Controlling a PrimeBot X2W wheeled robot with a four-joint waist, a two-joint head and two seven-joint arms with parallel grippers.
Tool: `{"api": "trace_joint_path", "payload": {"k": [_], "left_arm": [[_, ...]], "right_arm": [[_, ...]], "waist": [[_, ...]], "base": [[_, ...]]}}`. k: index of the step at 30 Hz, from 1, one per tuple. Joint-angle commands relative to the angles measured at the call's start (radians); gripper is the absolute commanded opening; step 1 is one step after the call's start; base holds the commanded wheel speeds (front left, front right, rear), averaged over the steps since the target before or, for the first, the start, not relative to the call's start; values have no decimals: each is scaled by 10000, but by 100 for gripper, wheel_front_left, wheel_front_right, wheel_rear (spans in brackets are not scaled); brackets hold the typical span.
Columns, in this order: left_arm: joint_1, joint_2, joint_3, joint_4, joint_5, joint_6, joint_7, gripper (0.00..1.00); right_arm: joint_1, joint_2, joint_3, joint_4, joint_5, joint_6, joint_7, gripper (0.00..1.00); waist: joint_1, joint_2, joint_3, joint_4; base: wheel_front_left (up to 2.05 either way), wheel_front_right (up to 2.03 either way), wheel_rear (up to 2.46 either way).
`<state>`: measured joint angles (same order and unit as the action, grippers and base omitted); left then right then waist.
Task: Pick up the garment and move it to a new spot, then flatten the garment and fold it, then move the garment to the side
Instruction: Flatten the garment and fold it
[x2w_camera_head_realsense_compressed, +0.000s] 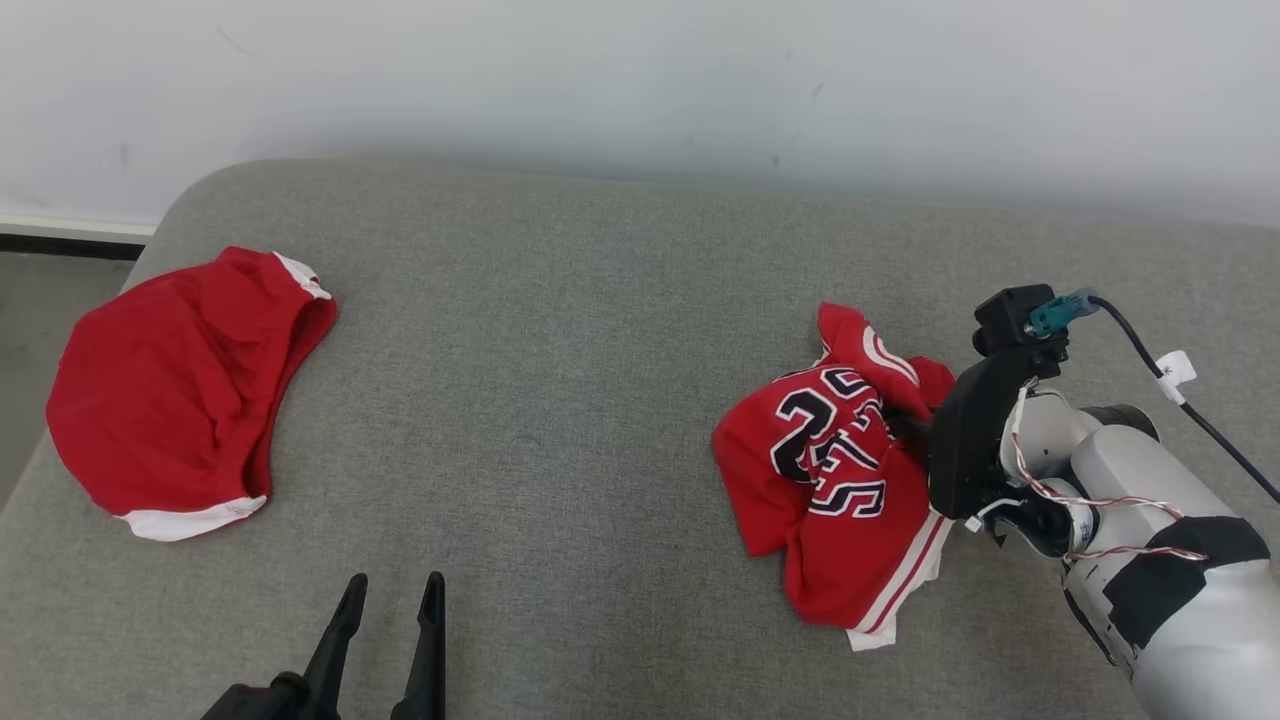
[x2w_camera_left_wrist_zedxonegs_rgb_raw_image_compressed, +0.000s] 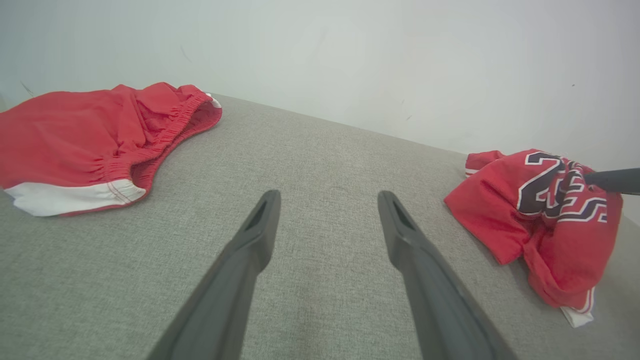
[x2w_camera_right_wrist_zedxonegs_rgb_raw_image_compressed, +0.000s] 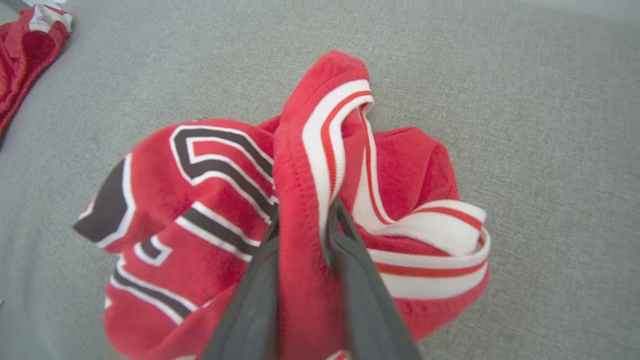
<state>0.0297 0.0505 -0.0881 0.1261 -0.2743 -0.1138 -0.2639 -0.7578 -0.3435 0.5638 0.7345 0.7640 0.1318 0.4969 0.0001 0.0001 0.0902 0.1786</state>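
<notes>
The garment is a crumpled red jersey with black-and-white numerals and striped trim, lying on the right of the grey cushion. My right gripper reaches into its upper right side. In the right wrist view the right gripper is closing on a raised red fold of the garment. The left wrist view shows the garment at the right edge, with a dark right finger poking into it. My left gripper stands open over bare cushion at the lower left, its fingers wide apart.
Red shorts with white trim lie at the cushion's left edge, well away from the jersey; they also show as shorts and shorts. A pale wall rises behind. The cushion drops off to floor at the left.
</notes>
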Motion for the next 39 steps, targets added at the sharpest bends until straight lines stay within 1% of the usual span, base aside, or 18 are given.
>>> {"api": "trace_joint_path", "payload": {"k": [1,5,8,11,14,17,20,23,28,32,36,38,39], "left_arm": [[-7,-1,25,24,94,1,-9,100],[84,-3,105,72,106,-15,-9,100],[151,-2,153,95,128,-27,-9,100],[173,-2,215,107,134,-41,-9,100],[123,-2,304,62,135,-47,-9,100],[105,-3,380,46,121,-55,-9,100],[103,-2,435,34,70,-66,-9,100],[138,-2,476,10,8,-76,-9,100],[76,-2,472,5,-61,-58,-9,100],[-49,-3,453,28,-62,-62,-9,100],[-151,-2,435,89,-42,-65,-9,100],[-197,0,432,107,-34,-67,-9,100],[-197,0,432,107,-34,-67,-9,100]], "right_arm": [[116,-85,100,-66,50,-22,-98,0],[-130,-195,703,-563,78,-22,-529,0],[-475,-147,1083,-1153,223,-22,-899,0],[-943,33,1317,-1802,424,-22,-1362,0],[-1546,364,1277,-2413,821,-22,-1986,0],[-2008,864,995,-2987,1457,-22,-2761,0],[-2254,1072,790,-3220,1705,-23,-3412,0],[-2140,967,779,-2851,1413,-22,-3473,0],[-1326,579,283,-1234,472,-22,-3249,0],[-533,256,-376,232,-311,-22,-3075,0],[87,-61,-1123,1583,-1242,-22,-3246,0],[363,-134,-1551,2189,-1646,-22,-3348,0],[363,-134,-1551,2189,-1646,-22,-3348,0]], "waist": [[-1,-1,-57,-22],[-1,-1,-274,-93],[-1,-1,-443,-162],[-1,-1,-540,-243],[-1,-1,-545,-351],[-1,-1,-565,-440],[-1,-1,-573,-531],[-1,-1,-550,-657],[-1,-1,-413,-873],[-1,-1,-290,-1043],[-1,-1,-228,-1164],[-1,-1,-221,-1214],[-1,-1,-221,-1214]], "base": [[0,0,0],[0,0,0],[0,0,0],[0,0,0],[0,0,0],[0,0,0],[0,0,0],[0,0,0],[0,0,0],[0,0,0],[0,0,0],[0,0,0],[0,0,0]]}}
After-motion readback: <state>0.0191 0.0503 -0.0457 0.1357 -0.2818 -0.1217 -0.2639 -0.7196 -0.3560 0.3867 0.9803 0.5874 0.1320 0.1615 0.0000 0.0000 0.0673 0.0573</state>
